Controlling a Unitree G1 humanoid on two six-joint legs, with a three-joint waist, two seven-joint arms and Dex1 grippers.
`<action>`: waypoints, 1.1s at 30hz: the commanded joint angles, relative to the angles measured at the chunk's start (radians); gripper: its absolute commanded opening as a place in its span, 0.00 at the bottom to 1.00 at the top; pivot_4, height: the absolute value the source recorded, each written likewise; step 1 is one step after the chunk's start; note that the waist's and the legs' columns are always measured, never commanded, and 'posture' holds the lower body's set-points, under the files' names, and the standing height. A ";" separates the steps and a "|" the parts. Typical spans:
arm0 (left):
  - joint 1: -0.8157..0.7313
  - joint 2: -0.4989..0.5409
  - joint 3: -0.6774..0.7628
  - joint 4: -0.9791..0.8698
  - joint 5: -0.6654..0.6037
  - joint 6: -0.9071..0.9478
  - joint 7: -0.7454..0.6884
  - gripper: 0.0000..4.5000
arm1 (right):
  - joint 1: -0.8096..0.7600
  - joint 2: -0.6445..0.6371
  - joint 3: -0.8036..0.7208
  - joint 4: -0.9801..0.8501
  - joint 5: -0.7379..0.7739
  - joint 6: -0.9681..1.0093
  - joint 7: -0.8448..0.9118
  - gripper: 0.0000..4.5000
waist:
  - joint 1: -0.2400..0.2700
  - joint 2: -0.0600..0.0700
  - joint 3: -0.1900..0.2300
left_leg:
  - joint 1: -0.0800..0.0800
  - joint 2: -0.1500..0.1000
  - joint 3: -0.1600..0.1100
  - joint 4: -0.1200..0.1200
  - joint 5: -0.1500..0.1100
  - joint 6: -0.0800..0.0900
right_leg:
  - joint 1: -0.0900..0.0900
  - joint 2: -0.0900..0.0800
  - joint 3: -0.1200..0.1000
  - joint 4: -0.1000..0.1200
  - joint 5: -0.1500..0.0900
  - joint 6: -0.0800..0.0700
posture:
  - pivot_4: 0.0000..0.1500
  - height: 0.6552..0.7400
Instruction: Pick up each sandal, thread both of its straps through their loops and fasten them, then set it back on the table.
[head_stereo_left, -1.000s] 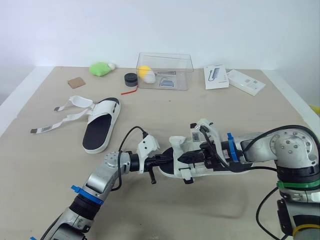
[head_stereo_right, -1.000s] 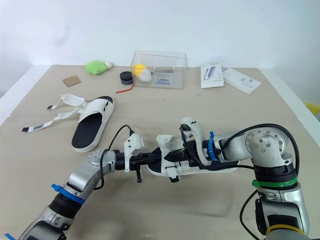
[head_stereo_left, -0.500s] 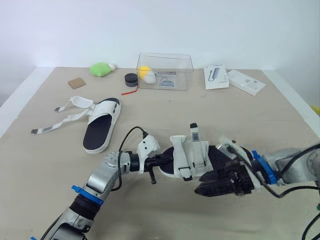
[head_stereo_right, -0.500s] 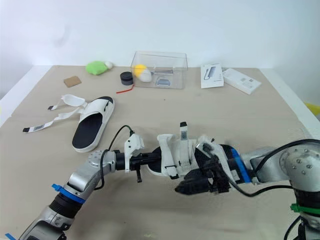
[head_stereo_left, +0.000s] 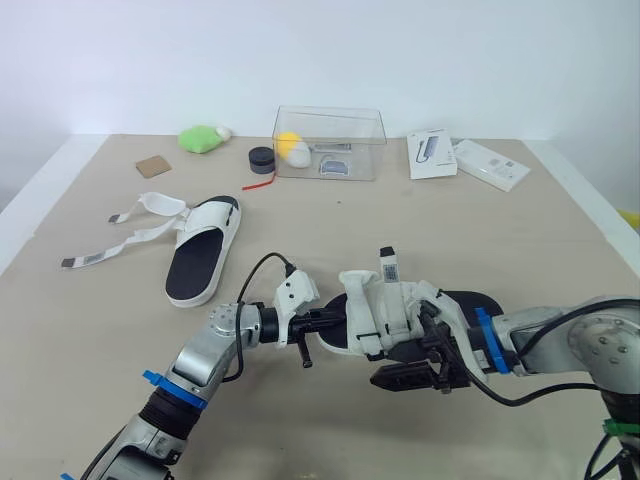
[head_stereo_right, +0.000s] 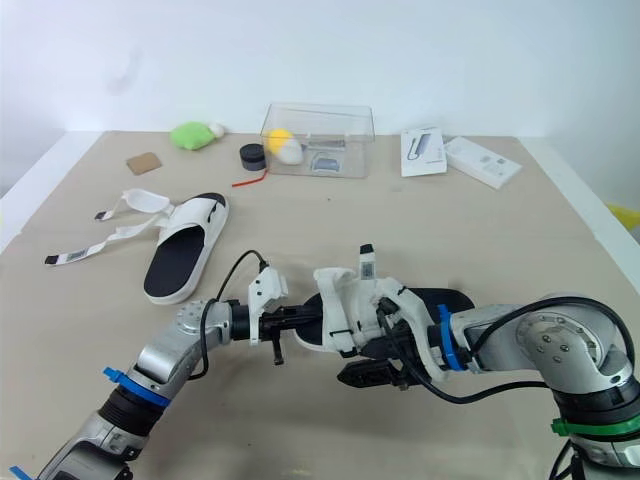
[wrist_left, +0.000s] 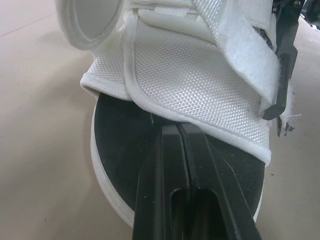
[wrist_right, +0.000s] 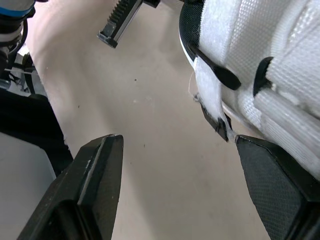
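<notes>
Half a second ago the right arm had drawn back toward 4 o'clock, leaving the sandal. It has since returned, and the right end effector (wrist_right: 177, 145) now hangs low along the near side of the white mesh sandal with the black footbed (head_stereo_left: 372, 318). Its fingers are spread wide and hold nothing; only bare beige bench (head_stereo_left: 100, 330) lies between them. A second ago it was on top of the upper, working the strap. The grey-tipped white strap end (head_stereo_left: 387, 265) now stands upright and unheld above the upper, so that strap looks threaded but not yet pressed down, and the right arm seems to be lining up a fresh grasp.

The sandal lies at about 12 o'clock from the right end effector, its side wall just beside one finger. The left end effector (head_stereo_left: 318, 322) reaches in from the sandal's 9 o'clock. Its fingers are pressed together on the footbed at the upper's hem; whether they nip the hem cannot be told. The second white sandal (head_stereo_left: 200, 250) lies well apart at 10 o'clock, with its loose straps (head_stereo_left: 130, 225) unfastened.
</notes>
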 joint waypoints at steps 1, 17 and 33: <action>0.042 0.021 -0.042 0.066 0.055 0.050 0.012 0.00 | -0.036 0.056 -0.028 0.007 0.008 -0.016 -0.049 0.86 | 0.000 0.000 0.000 | 0.000 0.000 0.000 0.000 0.000 0.000 | 0.000 0.000 0.000 0.000 0.000 0.000 | 1.00 1.00; 0.040 0.020 -0.040 0.071 0.055 0.048 0.013 0.00 | -0.012 0.098 -0.047 0.036 0.032 0.025 -0.095 0.00 | -0.001 0.000 0.000 | 0.000 0.001 0.000 0.000 0.000 0.001 | 0.000 0.001 0.000 0.000 0.001 -0.001 | 1.00 1.00; 0.039 0.019 -0.038 0.077 0.055 0.048 0.013 0.00 | 0.211 -0.023 -0.006 -0.144 -0.010 -0.036 0.073 0.00 | 0.000 0.000 0.000 | 0.000 0.001 -0.001 -0.001 0.000 0.000 | 0.000 0.001 -0.001 0.000 0.000 -0.001 | 1.00 1.00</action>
